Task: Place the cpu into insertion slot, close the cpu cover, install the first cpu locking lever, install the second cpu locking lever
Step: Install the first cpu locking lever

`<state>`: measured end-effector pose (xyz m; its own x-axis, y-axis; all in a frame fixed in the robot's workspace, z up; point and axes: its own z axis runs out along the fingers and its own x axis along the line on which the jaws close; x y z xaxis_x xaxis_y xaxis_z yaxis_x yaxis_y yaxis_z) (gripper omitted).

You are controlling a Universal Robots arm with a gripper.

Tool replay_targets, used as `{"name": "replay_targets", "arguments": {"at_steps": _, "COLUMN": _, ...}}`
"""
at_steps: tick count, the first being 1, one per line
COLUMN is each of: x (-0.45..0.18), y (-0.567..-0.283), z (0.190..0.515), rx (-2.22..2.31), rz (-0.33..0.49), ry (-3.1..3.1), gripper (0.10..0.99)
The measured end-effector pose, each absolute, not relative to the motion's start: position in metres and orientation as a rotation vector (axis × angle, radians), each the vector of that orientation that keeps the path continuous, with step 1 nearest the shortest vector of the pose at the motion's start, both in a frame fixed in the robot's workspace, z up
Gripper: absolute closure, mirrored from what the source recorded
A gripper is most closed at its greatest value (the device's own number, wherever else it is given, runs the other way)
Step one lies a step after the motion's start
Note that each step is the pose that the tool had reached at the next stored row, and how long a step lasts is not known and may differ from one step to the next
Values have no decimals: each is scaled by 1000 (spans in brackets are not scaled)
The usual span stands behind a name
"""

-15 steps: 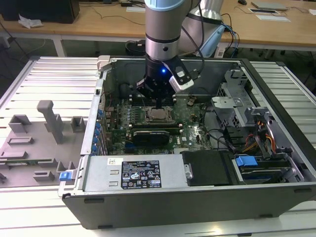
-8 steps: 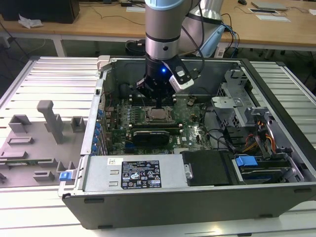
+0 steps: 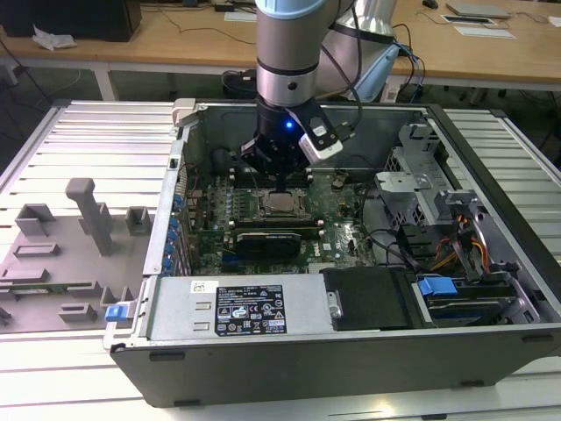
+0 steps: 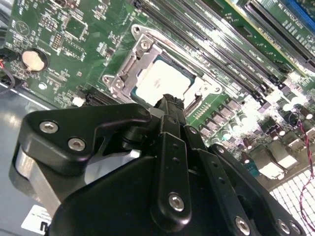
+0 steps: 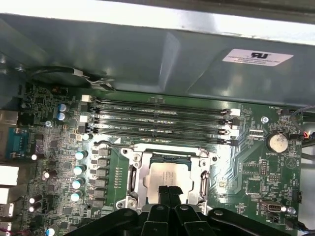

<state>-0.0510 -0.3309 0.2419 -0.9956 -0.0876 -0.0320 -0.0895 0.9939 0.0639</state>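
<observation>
Exterior view: gripper (image 3: 279, 182) hangs inside the open case (image 3: 351, 368), directly over the cpu (image 3: 282, 205) mid-motherboard (image 3: 342, 232). A black expansion card (image 3: 272, 239) lies just beside it.

Second wrist view: cpu is dull silver, square and flat, framed by the lowered cpu cover (image 4: 123, 73). Fingers (image 4: 170, 105) are pressed together, pinching nothing, tips over the cpu's edge.

First wrist view: the insertion slot (image 5: 167, 158) shows its black frame inside the cover window. Memory slots (image 5: 162, 120) crowd one side, capacitors (image 5: 78, 169) another.

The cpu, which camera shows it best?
The first wrist view: the cpu sits squarely in frame, fingers hiding one edge. The second wrist view shows it slanted and glary; the exterior view, small and distant.
</observation>
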Motion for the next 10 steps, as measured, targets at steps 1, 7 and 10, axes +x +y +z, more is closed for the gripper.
{"name": "replay_targets", "arguments": {"at_steps": 1, "x": -54, "y": -331, "z": 242, "rx": -137, "rz": 101, "ry": 3108, "gripper": 980}}
{"name": "replay_targets", "arguments": {"at_steps": 7, "x": -76, "y": -331, "z": 242, "rx": -133, "rz": 100, "ry": 3108, "gripper": 980}}
{"name": "replay_targets", "arguments": {"at_steps": 10, "x": -86, "y": -330, "z": 241, "rx": -129, "rz": 94, "ry": 3108, "gripper": 980}}
